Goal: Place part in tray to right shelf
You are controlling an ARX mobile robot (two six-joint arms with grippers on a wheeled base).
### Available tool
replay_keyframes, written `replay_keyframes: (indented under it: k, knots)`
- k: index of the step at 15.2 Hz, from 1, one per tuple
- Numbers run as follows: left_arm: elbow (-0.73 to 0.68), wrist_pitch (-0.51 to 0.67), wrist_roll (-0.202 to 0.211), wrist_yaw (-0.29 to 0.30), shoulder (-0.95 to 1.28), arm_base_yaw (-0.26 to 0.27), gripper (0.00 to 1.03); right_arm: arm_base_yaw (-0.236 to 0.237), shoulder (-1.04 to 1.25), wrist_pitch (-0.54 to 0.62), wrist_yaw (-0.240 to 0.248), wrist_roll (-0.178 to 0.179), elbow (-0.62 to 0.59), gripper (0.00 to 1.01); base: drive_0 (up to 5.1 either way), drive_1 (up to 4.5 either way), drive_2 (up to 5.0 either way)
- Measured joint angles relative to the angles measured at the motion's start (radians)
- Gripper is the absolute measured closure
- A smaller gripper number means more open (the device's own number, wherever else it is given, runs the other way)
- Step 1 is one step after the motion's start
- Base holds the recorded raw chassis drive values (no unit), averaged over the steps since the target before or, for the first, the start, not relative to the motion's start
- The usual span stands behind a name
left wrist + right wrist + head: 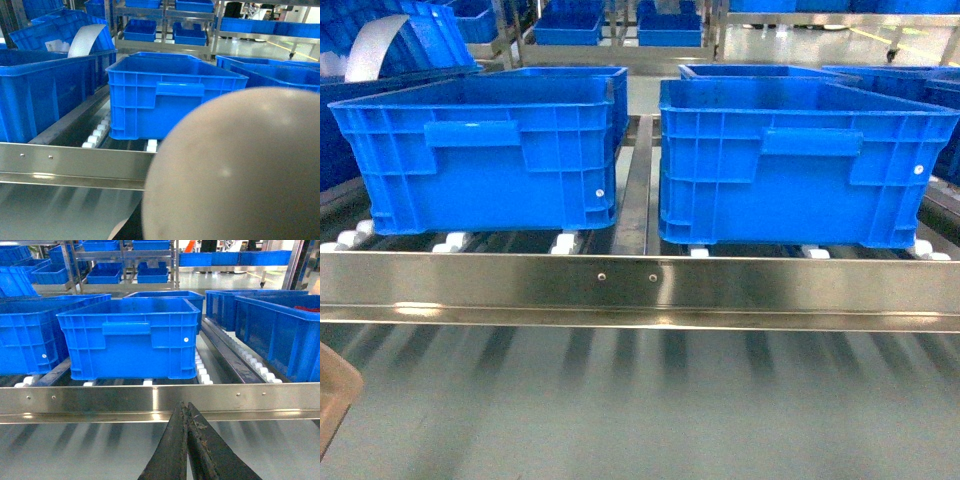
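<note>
Warehouse aisle, stainless right shelf (640, 285) carrying blue crates (485, 150) on white rollers: beige tray (335, 395) just peeks in at the head view's lower left yet covers the left wrist view's lower right, left gripper's state indeterminable; right gripper (187, 440) closed, empty, below the rail.

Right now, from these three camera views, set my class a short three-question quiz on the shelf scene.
1. True or false: the right gripper has its jaws wide open.
2. In the head view, how many blue crates sit directly behind the front rail? A one, B two, C four.
3. Fill in: the beige tray shows at the head view's bottom ____ corner.
Key: 1 false, they are shut; 2 B; 3 left.
</note>
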Motion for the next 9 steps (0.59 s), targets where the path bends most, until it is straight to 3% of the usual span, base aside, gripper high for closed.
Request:
replay_keyframes:
  k: [8, 9]
  knots:
    - [0.0, -0.164, 0.0, 0.0, -0.164, 0.0, 0.89, 0.0, 0.0, 0.0, 0.0, 0.0, 0.0, 0.99, 0.0, 0.0, 0.0]
    - [0.0, -0.313, 0.002, 0.003, -0.266, 0.0, 0.89, 0.0, 0.0, -0.001, 0.0, 0.0, 0.0, 0.99, 0.0, 0.0, 0.0]
